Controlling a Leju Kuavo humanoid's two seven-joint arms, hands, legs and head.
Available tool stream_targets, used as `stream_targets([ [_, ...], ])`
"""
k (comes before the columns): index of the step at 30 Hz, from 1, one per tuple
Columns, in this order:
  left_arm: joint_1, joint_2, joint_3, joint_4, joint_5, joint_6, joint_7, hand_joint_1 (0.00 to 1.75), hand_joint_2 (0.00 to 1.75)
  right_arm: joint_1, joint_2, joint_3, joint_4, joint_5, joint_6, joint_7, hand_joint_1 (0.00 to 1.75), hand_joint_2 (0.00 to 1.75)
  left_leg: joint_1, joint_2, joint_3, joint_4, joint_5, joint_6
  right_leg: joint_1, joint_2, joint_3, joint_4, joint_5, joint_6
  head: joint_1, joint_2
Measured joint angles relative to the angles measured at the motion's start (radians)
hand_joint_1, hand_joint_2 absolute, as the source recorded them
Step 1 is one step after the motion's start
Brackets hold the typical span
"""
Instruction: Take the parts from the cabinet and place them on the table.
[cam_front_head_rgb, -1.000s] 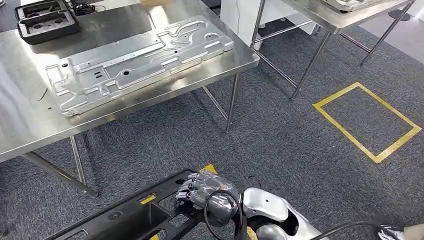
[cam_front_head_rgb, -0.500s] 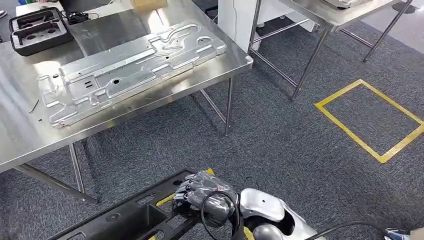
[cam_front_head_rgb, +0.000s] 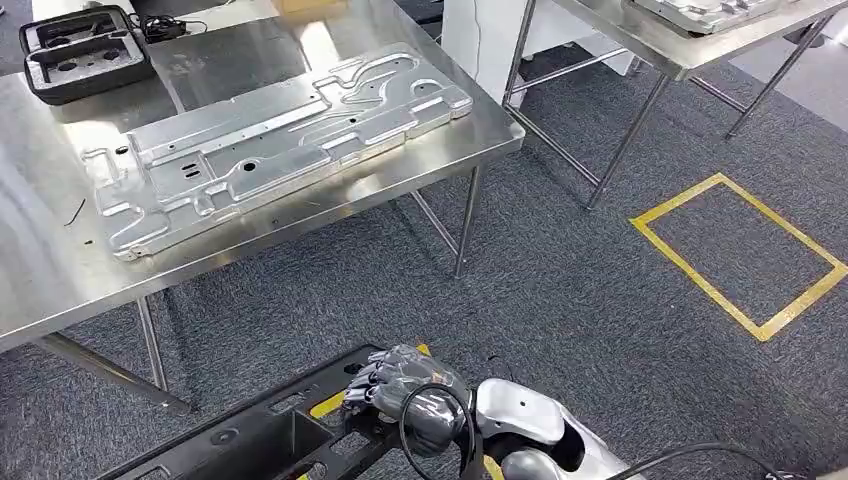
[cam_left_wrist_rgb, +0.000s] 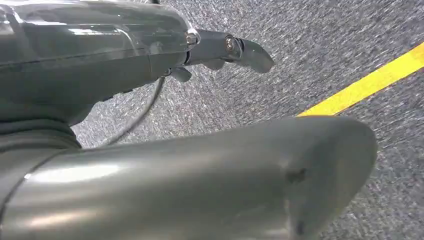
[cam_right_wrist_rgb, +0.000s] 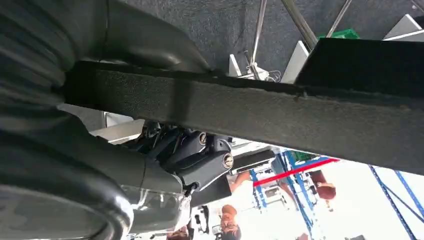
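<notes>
Right robot hand is what we lead with: its fingers are wrapped over the near edge of a black part, gripping it low in front of our body, above the carpet floor.

Over the last second the whole head picture has slid a little: first toward us and leftward, then back. We read that as our own body swaying while we walk, not as anything on the table moving. The grip looks the same throughout, so the carry seems secure and we judge ourselves partway through the approach, with the placing not yet done.

Ahead of the right robot hand and off to its left stands the table. On it lies a large silver panel, and farther back a black tray.

The black part is a long bar-like frame; its long axis runs from the right robot hand away to the left and back toward us.

Left robot hand hangs over the carpet holding nothing, fingers loose.
</notes>
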Motion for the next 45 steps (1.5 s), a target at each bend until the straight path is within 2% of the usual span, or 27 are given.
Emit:
stream_targets([
  [2,0.000,0.000,0.000,0.000,0.001,0.000,-0.002,0.00,0.00,0.001,0.000,-0.001,0.000,0.000,-0.001,0.000,1.75,1.75,0.000,-0.003,0.021,0.000,-0.014,-0.007,0.001,-0.001,0.070,-0.179,0.107,-0.005,0.000,0.000],
  [4,0.000,-0.002,0.000,0.000,0.002,0.000,-0.005,0.00,0.00,0.001,0.000,0.000,0.001,0.001,-0.002,0.000,1.75,1.75,-0.006,-0.006,0.020,0.000,-0.021,-0.017,0.013,-0.001,0.098,-0.217,0.081,-0.015,0.000,0.000],
  [6,0.002,-0.002,0.000,0.000,0.004,0.000,-0.008,0.00,0.00,0.008,0.000,-0.001,0.001,0.002,-0.003,0.000,1.75,1.75,-0.005,-0.003,0.022,-0.009,-0.022,-0.024,0.014,0.001,0.096,-0.214,0.075,-0.021,-0.001,0.000],
  [8,0.001,-0.002,0.000,-0.001,0.005,0.000,-0.010,0.00,0.00,0.009,0.000,-0.001,0.001,0.002,-0.003,0.000,1.75,1.75,-0.002,-0.001,0.028,-0.004,-0.034,-0.035,-0.001,0.002,0.111,-0.229,0.075,-0.028,-0.002,0.000],
  [10,0.001,-0.002,0.000,-0.001,0.006,0.000,-0.011,0.00,0.00,0.009,0.000,-0.001,0.001,0.003,-0.004,-0.002,1.75,1.75,-0.003,0.001,-0.016,0.096,-0.077,-0.038,0.001,0.000,0.123,-0.232,0.066,-0.043,-0.004,0.000],
  [12,0.006,-0.002,0.000,-0.001,0.006,0.000,-0.011,0.00,0.00,0.011,0.000,-0.001,0.002,0.003,-0.005,-0.002,1.75,1.75,-0.003,0.001,-0.110,0.266,-0.136,-0.042,0.004,-0.001,0.134,-0.232,0.056,-0.051,-0.004,0.000],
  [13,0.008,-0.002,0.000,-0.001,0.007,0.000,-0.011,0.00,0.00,0.013,0.000,-0.001,0.002,0.003,-0.005,-0.002,1.75,1.75,-0.002,0.002,-0.141,0.309,-0.135,-0.042,0.004,0.000,0.140,-0.232,0.051,-0.052,-0.004,0.000],
  [14,0.010,-0.002,0.000,-0.001,0.008,0.000,-0.011,0.00,0.00,0.016,0.000,-0.001,0.003,0.003,-0.006,-0.002,1.75,1.75,-0.001,0.002,-0.150,0.301,-0.108,-0.043,0.004,0.002,0.149,-0.232,0.045,-0.051,-0.004,0.000],
  [15,0.010,-0.002,0.001,-0.001,0.008,0.000,-0.011,0.00,0.00,0.017,0.000,-0.001,0.003,0.003,-0.007,-0.002,1.75,1.75,0.001,0.003,-0.136,0.251,-0.063,-0.043,0.003,0.005,0.159,-0.232,0.038,-0.049,-0.004,0.000],
  [17,0.010,-0.002,0.001,-0.003,0.008,0.000,-0.011,0.00,0.00,0.018,0.000,-0.002,0.003,0.003,-0.010,-0.002,1.75,1.75,0.004,0.005,-0.074,0.076,0.051,-0.041,0.003,0.006,0.185,-0.231,0.021,-0.040,-0.004,0.000],
  [19,0.010,-0.002,0.000,-0.004,0.008,0.000,-0.011,0.00,0.00,0.018,0.000,-0.002,0.003,0.004,-0.011,-0.002,1.75,1.75,-0.004,0.004,-0.044,0.018,0.040,-0.038,0.011,0.006,0.186,-0.227,0.007,-0.025,-0.007,0.000],
  [22,0.014,-0.002,0.001,-0.004,0.009,-0.001,-0.011,0.00,0.00,0.020,0.000,-0.003,0.003,0.004,-0.012,-0.002,1.75,1.75,-0.008,0.002,-0.047,0.014,0.027,-0.023,0.007,0.005,0.186,-0.236,0.005,-0.015,-0.003,0.000],
  [24,0.014,-0.002,0.001,-0.004,0.009,-0.001,-0.011,0.00,0.00,0.021,0.000,-0.008,0.003,0.005,-0.013,-0.003,1.75,1.75,0.001,0.003,-0.029,0.001,0.024,-0.011,0.006,0.002,0.181,-0.212,-0.013,-0.007,-0.001,0.000],
  [25,0.013,-0.002,0.001,-0.004,0.008,-0.001,-0.011,0.00,0.00,0.020,-0.001,-0.009,0.003,0.006,-0.014,-0.004,1.75,1.75,0.002,0.004,-0.023,0.000,0.020,-0.004,0.005,0.001,0.150,-0.151,-0.038,-0.005,0.000,0.000],
  [27,0.012,-0.002,0.001,-0.004,0.007,-0.002,-0.010,0.00,0.00,0.027,-0.003,-0.010,0.003,0.006,-0.018,-0.004,1.75,1.75,0.002,0.005,-0.014,0.000,0.010,0.002,0.000,0.001,0.044,0.023,-0.095,-0.003,0.000,0.000],
  [28,0.013,-0.002,0.001,-0.004,0.007,-0.002,-0.009,0.00,0.00,0.029,-0.003,-0.011,0.003,0.006,-0.018,-0.004,1.75,1.75,0.002,0.005,-0.010,0.000,0.004,0.002,-0.001,0.001,0.000,0.081,-0.101,-0.002,0.000,0.000],
  [29,0.015,-0.002,0.001,-0.004,0.007,-0.002,-0.008,0.00,0.00,0.031,-0.005,-0.013,0.003,0.006,-0.018,-0.004,1.75,1.75,0.002,0.004,-0.002,0.000,-0.002,0.002,-0.002,0.001,-0.023,0.089,-0.079,-0.001,0.000,0.000],
  [30,0.015,-0.002,0.001,-0.004,0.006,-0.002,-0.008,0.00,0.00,0.032,-0.005,-0.014,0.003,0.006,-0.018,-0.004,1.75,1.75,0.003,0.002,0.008,0.000,-0.009,0.000,-0.002,0.000,-0.020,0.055,-0.037,-0.001,0.000,0.000],
  [32,0.015,-0.002,0.001,-0.004,0.002,-0.004,-0.008,0.00,0.00,0.032,-0.006,-0.016,0.003,0.010,-0.020,-0.004,1.75,1.75,0.004,-0.002,0.035,0.000,-0.027,-0.007,-0.001,0.000,0.037,-0.115,0.085,-0.003,0.000,0.000],
  [33,0.015,-0.002,0.001,-0.004,0.000,-0.005,-0.008,0.00,0.00,0.032,-0.007,-0.016,0.003,0.013,-0.021,-0.004,1.75,1.75,0.004,-0.002,0.045,-0.002,-0.037,-0.013,0.000,-0.002,0.062,-0.186,0.117,-0.007,0.000,0.000],
  [34,0.013,-0.003,0.000,-0.004,-0.001,-0.008,-0.008,0.00,0.00,0.033,-0.008,-0.016,0.003,0.016,-0.022,-0.003,1.75,1.75,-0.004,-0.004,0.048,-0.001,-0.043,-0.021,0.011,-0.002,0.079,-0.191,0.102,-0.009,-0.001,0.000],
  [36,0.012,-0.003,0.000,-0.004,-0.007,-0.010,-0.007,0.00,0.00,0.037,-0.008,-0.016,0.000,0.024,-0.027,0.000,1.75,1.75,-0.002,-0.002,0.047,-0.008,-0.045,-0.028,0.012,-0.001,0.088,-0.206,0.082,-0.016,-0.002,0.000],
  [39,0.008,-0.003,-0.003,-0.004,-0.010,-0.010,-0.004,0.00,0.00,0.043,-0.008,-0.016,-0.001,0.037,-0.028,0.005,1.75,1.75,0.001,0.004,0.060,0.001,-0.062,-0.042,0.001,0.000,0.110,-0.225,0.076,-0.032,-0.002,0.000],
  [40,0.005,-0.003,-0.003,-0.004,-0.011,-0.010,-0.004,0.00,0.00,0.041,-0.008,-0.016,-0.001,0.040,-0.028,0.005,1.75,1.75,0.000,0.005,0.037,0.049,-0.082,-0.042,0.001,-0.001,0.118,-0.228,0.070,-0.041,-0.005,0.000],
  [42,0.005,-0.004,-0.005,-0.004,-0.011,-0.011,-0.005,0.00,0.00,0.040,-0.006,-0.016,-0.001,0.042,-0.027,0.007,1.75,1.75,-0.001,0.004,-0.056,0.215,-0.143,-0.044,0.003,-0.002,0.130,-0.228,0.060,-0.051,-0.004,0.000],
  [43,0.005,-0.004,-0.006,-0.004,-0.010,-0.014,-0.007,0.00,0.00,0.039,-0.005,-0.016,-0.001,0.045,-0.026,0.008,1.75,1.75,-0.001,0.004,-0.100,0.282,-0.154,-0.044,0.005,-0.001,0.135,-0.228,0.054,-0.053,-0.004,0.000],
  [45,0.004,-0.004,-0.008,-0.004,-0.009,-0.014,-0.007,0.00,0.00,0.037,-0.002,-0.016,0.000,0.047,-0.021,0.009,1.75,1.75,-0.001,0.004,-0.138,0.299,-0.114,-0.045,0.006,0.003,0.152,-0.228,0.042,-0.053,-0.005,0.000],
])
